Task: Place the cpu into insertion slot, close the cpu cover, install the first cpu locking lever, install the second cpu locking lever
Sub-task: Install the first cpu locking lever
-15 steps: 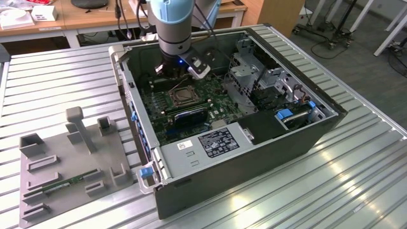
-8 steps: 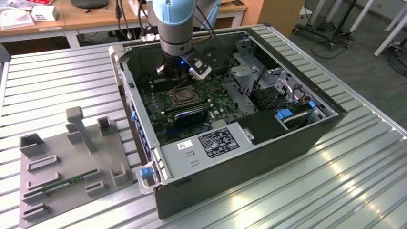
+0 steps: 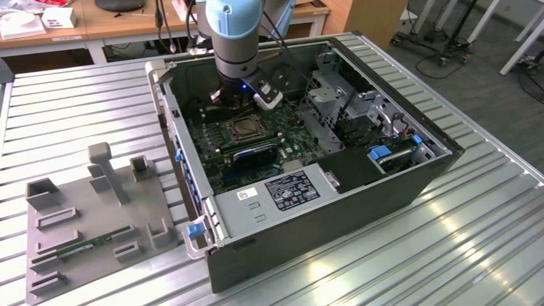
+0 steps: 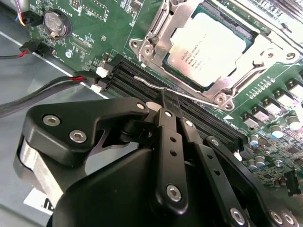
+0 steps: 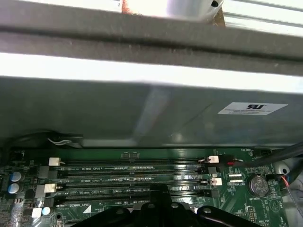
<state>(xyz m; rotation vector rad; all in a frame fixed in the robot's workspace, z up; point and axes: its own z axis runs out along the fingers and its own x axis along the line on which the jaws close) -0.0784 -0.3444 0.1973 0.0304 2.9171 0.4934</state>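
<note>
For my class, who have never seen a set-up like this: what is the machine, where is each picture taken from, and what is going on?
A pale-blue robot arm reaches into an open dark-grey computer case on a ribbed metal table. The exterior view looks down on the scene; both wrist views ride on the arm. The black gripper, fingers together, sits by a thin silvery locking lever near the long black memory slots. The silvery-tan square cpu already lies in its socket under the silvery metal cpu cover. A grey parts tray lies beside the case.
</note>
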